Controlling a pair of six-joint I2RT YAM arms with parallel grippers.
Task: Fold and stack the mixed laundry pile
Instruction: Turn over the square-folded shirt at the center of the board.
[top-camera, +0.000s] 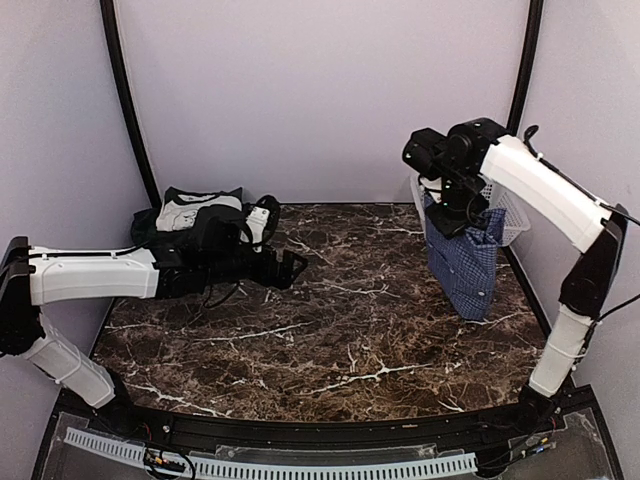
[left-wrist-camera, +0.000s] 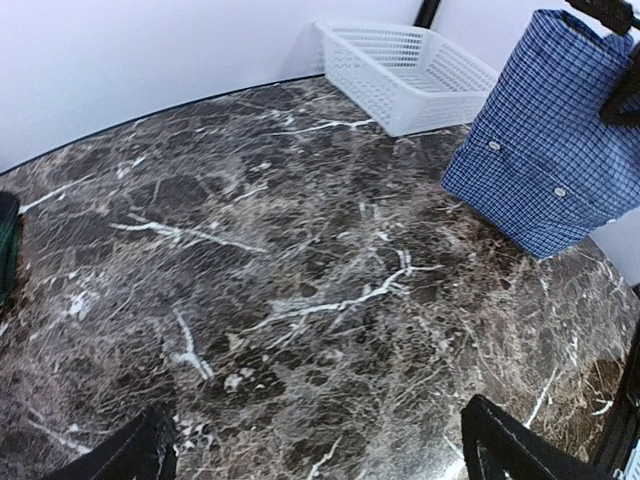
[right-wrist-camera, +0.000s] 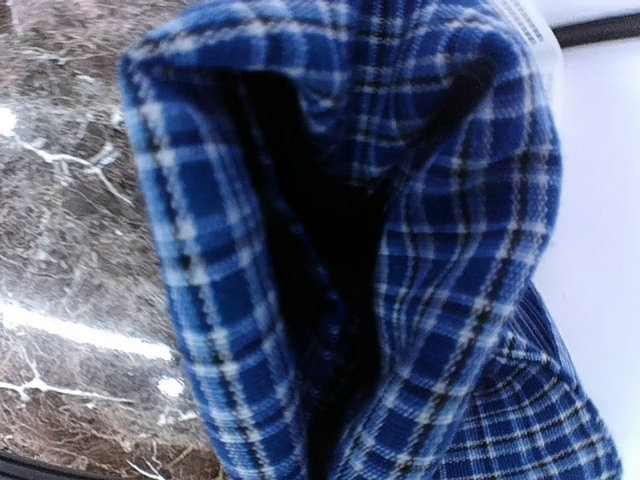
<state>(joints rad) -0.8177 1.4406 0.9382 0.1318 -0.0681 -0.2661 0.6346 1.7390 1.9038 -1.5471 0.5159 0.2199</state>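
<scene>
Hanging from the right gripper (top-camera: 462, 210), whose jaws are pinched tight on its top, the blue-and-white check shirt (top-camera: 468, 262) drapes before the white basket (top-camera: 512, 225); the left gripper (top-camera: 293, 268) gapes wide, holding nothing, well above the table (top-camera: 330, 330) beside the other garments (top-camera: 195, 208).

Shirt (top-camera: 465, 265) before basket (top-camera: 516, 222) at right; garment heap (top-camera: 190, 210) far left.
</scene>
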